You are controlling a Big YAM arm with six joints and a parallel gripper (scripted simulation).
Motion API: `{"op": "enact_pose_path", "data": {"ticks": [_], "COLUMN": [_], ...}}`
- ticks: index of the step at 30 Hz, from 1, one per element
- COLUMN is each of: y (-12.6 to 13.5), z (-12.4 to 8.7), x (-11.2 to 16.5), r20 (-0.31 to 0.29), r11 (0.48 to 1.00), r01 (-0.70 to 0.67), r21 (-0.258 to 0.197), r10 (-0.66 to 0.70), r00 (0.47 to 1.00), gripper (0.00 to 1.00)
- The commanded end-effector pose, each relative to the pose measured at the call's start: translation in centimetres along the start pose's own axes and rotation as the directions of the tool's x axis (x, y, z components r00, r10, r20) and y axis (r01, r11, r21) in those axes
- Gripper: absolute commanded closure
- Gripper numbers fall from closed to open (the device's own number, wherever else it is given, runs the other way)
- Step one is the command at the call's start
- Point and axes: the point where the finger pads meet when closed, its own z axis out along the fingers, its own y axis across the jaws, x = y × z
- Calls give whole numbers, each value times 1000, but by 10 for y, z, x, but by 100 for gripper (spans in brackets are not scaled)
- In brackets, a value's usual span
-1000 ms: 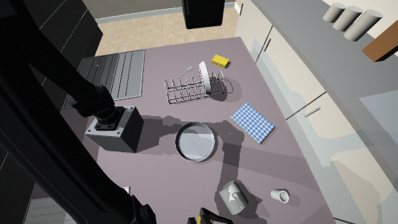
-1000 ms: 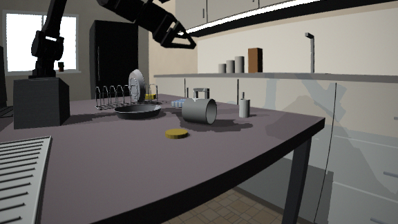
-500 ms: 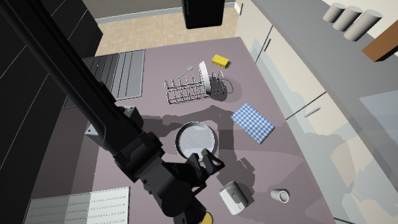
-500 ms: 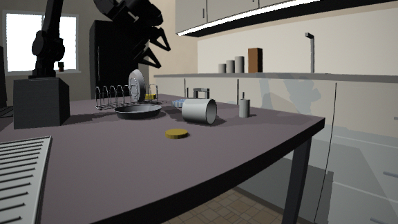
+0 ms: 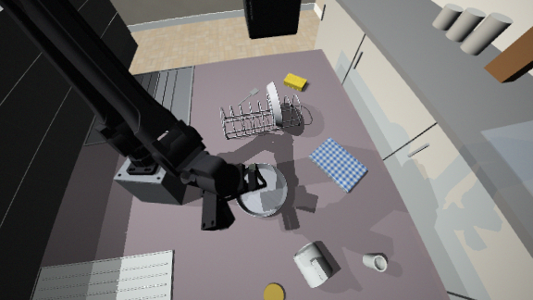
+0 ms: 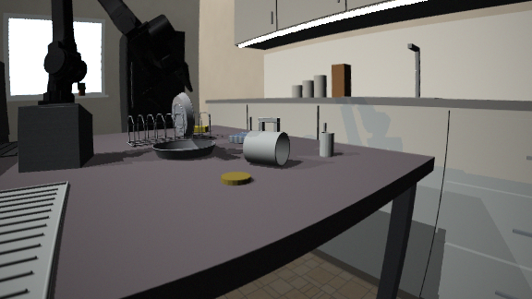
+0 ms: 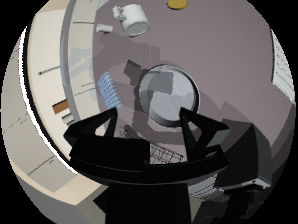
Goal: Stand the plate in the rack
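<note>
The lying plate (image 5: 264, 191) is a grey round dish, flat on the counter in front of the rack; it also shows in the exterior view (image 6: 185, 148) and the wrist view (image 7: 169, 94). The wire dish rack (image 5: 259, 119) stands on the counter with a white plate (image 5: 274, 101) upright in a slot near its right end; several slots to its left are empty. My gripper (image 5: 256, 177) is open and empty. It hovers well above the lying plate's edge on the base side, pointing down, with the plate between the fingers in the wrist view.
A blue checked cloth (image 5: 338, 164) lies right of the plate. A yellow sponge (image 5: 295, 81) lies behind the rack. A tipped mug (image 5: 314, 264), a small cup (image 5: 375, 262) and a yellow disc (image 5: 274, 292) lie nearer the front. The robot's base (image 5: 148, 181) stands to the left.
</note>
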Motion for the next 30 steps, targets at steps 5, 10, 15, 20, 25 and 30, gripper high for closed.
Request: {"op": "enact_pose_path", "data": {"ticks": [5, 10, 15, 20, 25, 30], "y": [-45, -70, -56, -61, -61, -61], "z": [-14, -19, -21, -19, -19, -19], "x": [49, 64, 61, 60, 60, 60], "r20": [38, 71, 83, 85, 85, 84], "r11": [962, 937, 938, 935, 935, 937], "r01": [-245, -307, -314, -321, -321, -317], "r21": [119, 169, 147, 148, 148, 149], "r10": [242, 299, 304, 312, 312, 307], "r00": [970, 951, 949, 946, 946, 948], "gripper": [0, 0, 0, 0, 74, 74]}}
